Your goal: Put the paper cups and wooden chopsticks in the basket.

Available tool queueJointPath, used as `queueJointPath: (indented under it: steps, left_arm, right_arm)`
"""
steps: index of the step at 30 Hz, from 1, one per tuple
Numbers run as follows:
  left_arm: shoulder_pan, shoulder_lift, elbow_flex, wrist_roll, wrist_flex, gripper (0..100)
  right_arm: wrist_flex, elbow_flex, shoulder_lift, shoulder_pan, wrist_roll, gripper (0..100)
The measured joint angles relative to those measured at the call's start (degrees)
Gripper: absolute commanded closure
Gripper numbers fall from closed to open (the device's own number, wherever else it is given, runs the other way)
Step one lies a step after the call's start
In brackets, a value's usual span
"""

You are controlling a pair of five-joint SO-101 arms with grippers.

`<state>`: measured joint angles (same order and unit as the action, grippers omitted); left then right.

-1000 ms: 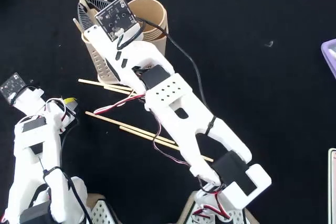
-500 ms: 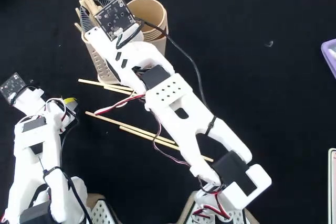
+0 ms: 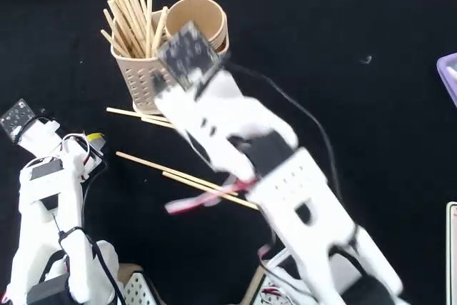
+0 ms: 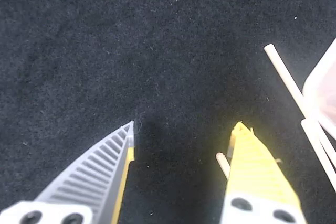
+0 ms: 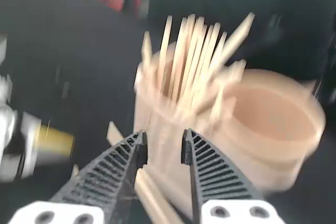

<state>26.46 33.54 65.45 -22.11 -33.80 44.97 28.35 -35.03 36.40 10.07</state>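
Wooden chopsticks (image 3: 132,23) stand bunched in the beige basket (image 3: 139,83) at the upper left of the high view. The stacked paper cups (image 3: 203,19) sit inside its right side, next to the chopsticks. Loose chopsticks (image 3: 178,175) lie flat left of centre, below the basket, and a second pair (image 3: 139,114) lies at the basket's foot. The right gripper (image 5: 163,137) hangs close in front of the basket — jaws a little apart, gripping nothing. The left gripper (image 4: 184,127) is at the lower left, low over the table — jaws spread wide and empty, one stick near a tip.
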Motion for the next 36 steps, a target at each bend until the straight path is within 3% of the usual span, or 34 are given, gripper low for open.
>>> queueJointPath:
  steps: [4,10,16,28,34,36]
  left_arm:
    - [0.0,0.0,0.0,0.0,0.0,71]
    - [0.0,0.0,0.0,0.0,0.0,71]
    - [0.0,0.0,0.0,0.0,0.0,71]
    - [0.0,0.0,0.0,0.0,0.0,71]
    - [0.0,0.0,0.0,0.0,0.0,71]
    - [0.0,0.0,0.0,0.0,0.0,71]
  right_arm:
    - [7.1,12.1,-6.8,-1.5,4.4,87.5]
    - [1.8,27.7,-5.4,-12.4,15.8,87.1]
    - [-1.1,29.2,5.5,-14.6,29.1,81.5]
    - [-17.3,29.2,18.8,-14.5,31.5,82.5]
    - [-19.7,29.1,26.1,-14.6,35.9,98.2]
    - [-19.9,29.0,26.5,-14.8,37.9,98.1]
